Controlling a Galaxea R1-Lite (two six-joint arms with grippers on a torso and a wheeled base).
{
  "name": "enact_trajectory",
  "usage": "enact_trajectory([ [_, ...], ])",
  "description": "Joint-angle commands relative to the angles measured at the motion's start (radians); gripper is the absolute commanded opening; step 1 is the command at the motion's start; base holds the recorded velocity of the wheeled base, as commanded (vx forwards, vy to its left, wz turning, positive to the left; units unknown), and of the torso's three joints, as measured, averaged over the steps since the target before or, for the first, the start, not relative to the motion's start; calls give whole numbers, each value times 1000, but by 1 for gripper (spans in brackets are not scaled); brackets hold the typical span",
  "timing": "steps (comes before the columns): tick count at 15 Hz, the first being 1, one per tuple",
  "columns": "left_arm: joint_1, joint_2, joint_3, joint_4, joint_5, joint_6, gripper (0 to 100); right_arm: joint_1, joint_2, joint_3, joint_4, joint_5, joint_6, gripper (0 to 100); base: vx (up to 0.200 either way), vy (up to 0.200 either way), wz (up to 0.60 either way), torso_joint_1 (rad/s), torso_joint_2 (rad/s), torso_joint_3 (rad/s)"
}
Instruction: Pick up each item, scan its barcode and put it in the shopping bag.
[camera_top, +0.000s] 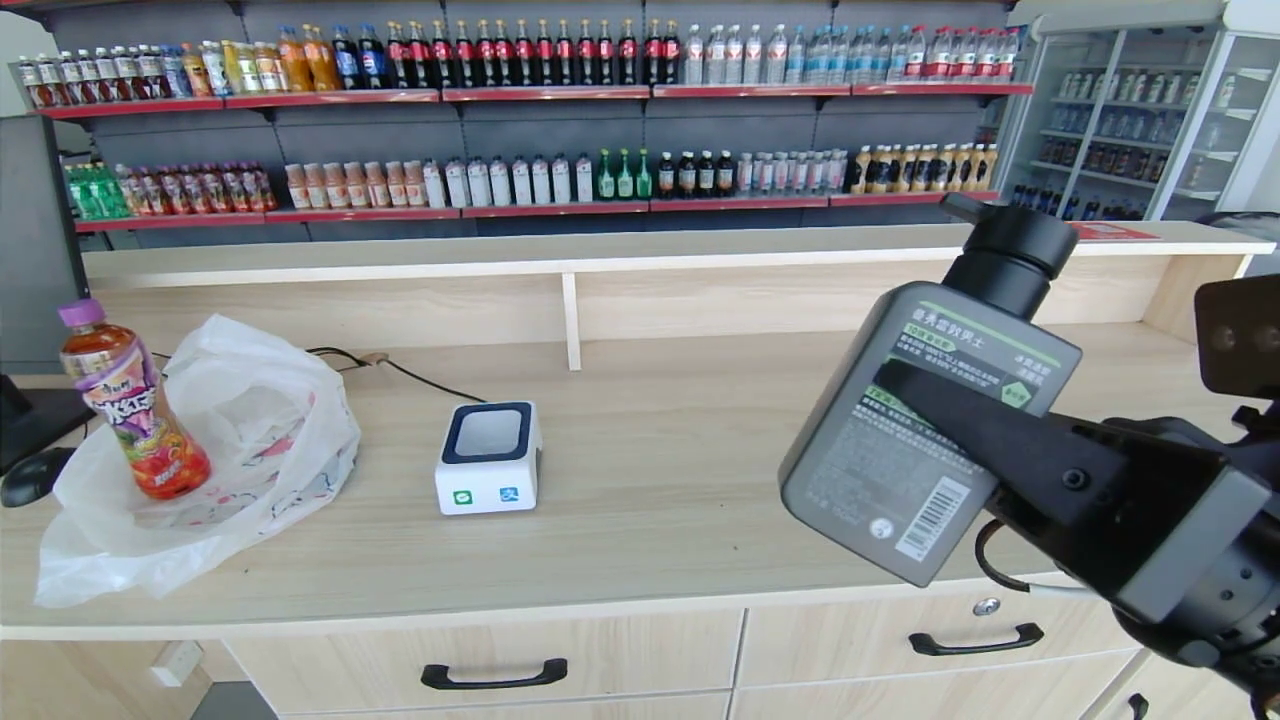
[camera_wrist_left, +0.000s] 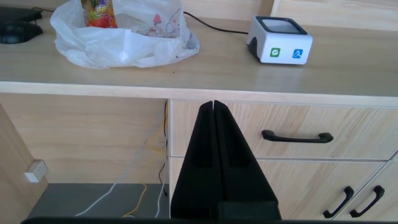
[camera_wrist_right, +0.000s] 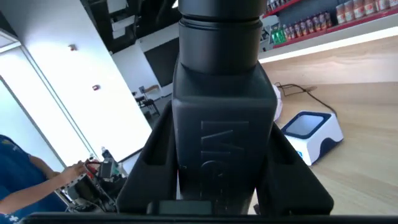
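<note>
We're looking over a pale wooden bench (camera_top: 650, 480), with a raised ledge (camera_top: 600, 245) along its back. A black cable (camera_top: 420, 378) snakes across the top. At the far left we spot a dark mouse (camera_top: 30, 478) beside a dark monitor (camera_top: 35, 240). Below, drawers (camera_top: 640, 645) with black handles (camera_top: 493, 676), and a white wall socket (camera_top: 178, 662) low down. Behind it all, red-edged shelves (camera_top: 540, 95) packed with drink bottles, and a glass-door cooler (camera_top: 1110, 120) on the right.
</note>
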Motion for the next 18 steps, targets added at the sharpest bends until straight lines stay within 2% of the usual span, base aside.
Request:
enact_trajectory([
  [1,0,0,0,0,0,0,0,2,20,-44,-2,32,4,0,0,0,0,0,0,0],
  [3,0,0,0,0,0,0,0,4,20,-61,-2,96,4,0,0,0,0,0,0,0],
  [8,0,0,0,0,0,0,0,7,9,-67,-2,131,37,0,0,0,0,0,0,0],
  [10,0,0,0,0,0,0,0,7,9,-75,-2,197,42,0,0,0,0,0,0,0],
  [15,0,0,0,0,0,0,0,22,-1,-62,-2,200,43,0,0,0,0,0,0,0],
  [18,0,0,0,0,0,0,0,25,0,-95,-2,200,90,0,0,0,0,0,0,0],
])
